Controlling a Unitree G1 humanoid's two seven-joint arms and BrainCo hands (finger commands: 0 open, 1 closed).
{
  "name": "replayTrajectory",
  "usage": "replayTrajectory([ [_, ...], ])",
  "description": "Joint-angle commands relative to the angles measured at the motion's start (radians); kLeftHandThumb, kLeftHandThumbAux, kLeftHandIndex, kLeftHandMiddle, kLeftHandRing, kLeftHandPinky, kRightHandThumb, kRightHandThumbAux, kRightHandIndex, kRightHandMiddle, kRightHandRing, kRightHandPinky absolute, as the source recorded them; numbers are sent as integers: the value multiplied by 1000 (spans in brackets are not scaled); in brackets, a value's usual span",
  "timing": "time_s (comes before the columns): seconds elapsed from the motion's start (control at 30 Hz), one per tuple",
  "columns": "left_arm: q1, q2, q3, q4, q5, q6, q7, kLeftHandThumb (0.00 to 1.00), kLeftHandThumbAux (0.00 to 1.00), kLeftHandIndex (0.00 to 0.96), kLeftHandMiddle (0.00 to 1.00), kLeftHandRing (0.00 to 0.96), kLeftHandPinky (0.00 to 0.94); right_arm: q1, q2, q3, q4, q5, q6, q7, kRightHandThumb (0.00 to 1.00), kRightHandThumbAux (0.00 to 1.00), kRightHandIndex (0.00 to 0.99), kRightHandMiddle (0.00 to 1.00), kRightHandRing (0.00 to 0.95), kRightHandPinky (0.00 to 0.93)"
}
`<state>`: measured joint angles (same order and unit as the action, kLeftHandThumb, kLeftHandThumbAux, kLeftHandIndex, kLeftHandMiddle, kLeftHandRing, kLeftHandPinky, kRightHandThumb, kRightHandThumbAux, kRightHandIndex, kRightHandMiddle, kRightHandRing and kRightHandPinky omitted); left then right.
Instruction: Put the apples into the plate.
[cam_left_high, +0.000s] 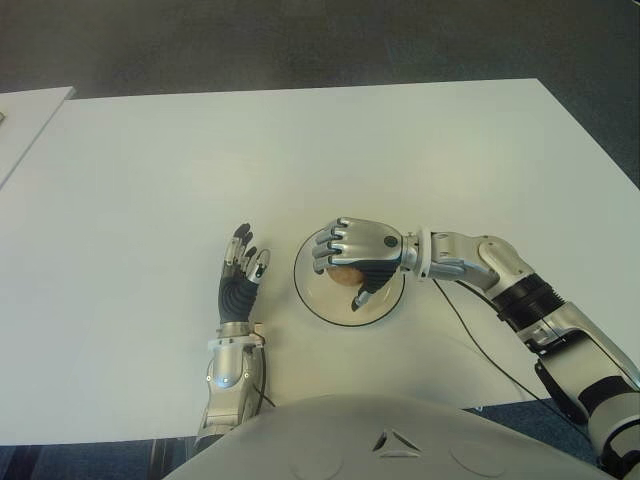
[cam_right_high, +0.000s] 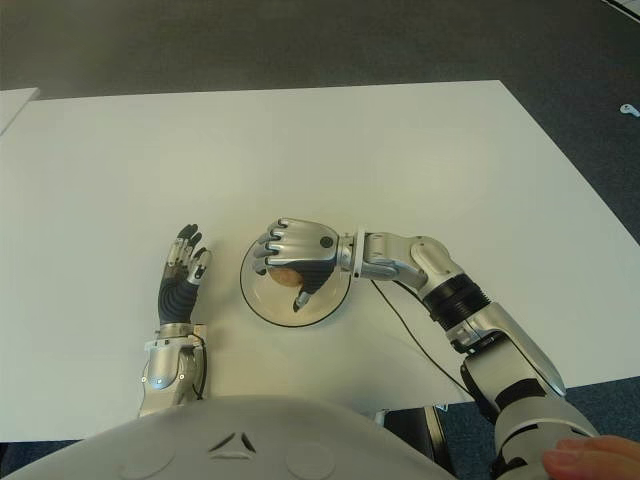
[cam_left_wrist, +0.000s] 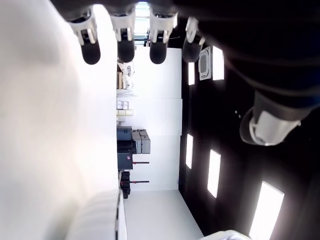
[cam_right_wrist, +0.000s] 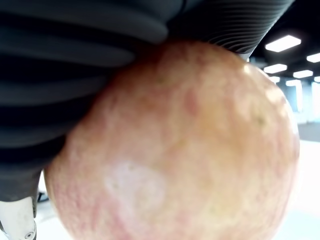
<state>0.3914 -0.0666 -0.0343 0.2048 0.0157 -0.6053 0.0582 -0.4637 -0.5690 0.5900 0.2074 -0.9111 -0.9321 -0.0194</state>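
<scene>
fig: my right hand (cam_left_high: 352, 258) wrapped round apple (cam_right_wrist: 190, 150) over plate (cam_left_high: 312, 300), left hand (cam_left_high: 240, 272) splayed beside; apple prob firm, smooth, roll-prone, so i'd grip its widest girth.

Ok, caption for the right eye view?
Right hand grips an apple over the white plate on the table; left hand open beside the plate's left.
</scene>
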Motion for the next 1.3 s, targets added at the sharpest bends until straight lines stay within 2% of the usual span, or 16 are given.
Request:
replayTrajectory([
  [0.03, 26, -28, -9, 23, 2, 41, 12, 0, 498, 0, 0, 0, 0, -5, -8, 2, -2, 27, -3, 64, 853, 674, 400, 525, 799, 791],
  [0.3, 26, -28, -11, 17, -2, 45, 14, 0, 506, 0, 0, 0, 0, -15, -7, 0, -9, 61, -1, 163, 856, 671, 410, 528, 791, 797],
  [0.53, 28, -26, -12, 16, -4, 50, 15, 0, 494, 0, 0, 0, 0, -15, 2, -9, -7, 67, -10, 182, 858, 668, 417, 530, 789, 800],
  [0.6, 29, -26, -12, 17, -2, 47, 16, 0, 493, 0, 0, 0, 0, -5, 11, -16, -4, 84, -3, 179, 861, 666, 425, 533, 773, 780],
  [0.63, 29, -26, -12, 17, -1, 45, 17, 0, 493, 0, 0, 0, 0, 2, 15, -19, -3, 94, 2, 179, 861, 664, 429, 546, 738, 714],
  [0.67, 31, -27, -13, 16, 1, 43, 18, 0, 493, 0, 0, 0, 0, 8, 19, -22, -2, 104, 8, 180, 861, 664, 430, 551, 726, 690],
  [0.7, 32, -27, -13, 15, 2, 41, 18, 0, 494, 0, 0, 0, 0, 12, 22, -24, -2, 111, 12, 181, 854, 667, 437, 514, 628, 595],
  [0.73, 35, -27, -15, 11, 7, 38, 21, 0, 496, 0, 0, 0, 0, 20, 26, -27, -1, 122, 18, 184, 794, 627, 406, 427, 489, 468],
  [0.8, 38, -28, -16, 7, 13, 35, 25, 0, 500, 0, 0, 0, 0, 28, 30, -31, 0, 136, 24, 189, 675, 546, 340, 283, 282, 282],
  [0.83, 37, -27, -16, 7, 13, 38, 25, 0, 501, 0, 0, 0, 0, 29, 30, -30, 1, 143, 27, 198, 649, 529, 327, 252, 239, 243],
  [0.87, 38, -26, -15, 5, 10, 44, 24, 0, 501, 0, 0, 0, 0, 28, 25, -26, 4, 158, 28, 218, 579, 516, 267, 184, 162, 178],
  [0.93, 40, -22, -14, -1, 9, 62, 25, 0, 495, 0, 0, 0, 0, 26, 15, -22, 9, 180, 25, 247, 376, 477, 112, 75, 66, 73],
  [1.03, 40, -17, -11, -4, 14, 76, 30, 0, 489, 0, 0, 0, 0, 25, 10, -22, 15, 198, 15, 271, 242, 450, 36, 24, 21, 23],
  [1.13, 46, -17, -10, -14, 11, 86, 32, 0, 489, 0, 0, 0, 0, 22, 8, -21, 23, 215, -3, 290, 148, 415, 11, 7, 6, 7],
  [1.3, 60, -23, -14, -33, 10, 96, 35, 0, 502, 1, 0, 0, 0, 22, 7, -20, 35, 237, -19, 316, 79, 377, 1, 1, 1, 1],
])
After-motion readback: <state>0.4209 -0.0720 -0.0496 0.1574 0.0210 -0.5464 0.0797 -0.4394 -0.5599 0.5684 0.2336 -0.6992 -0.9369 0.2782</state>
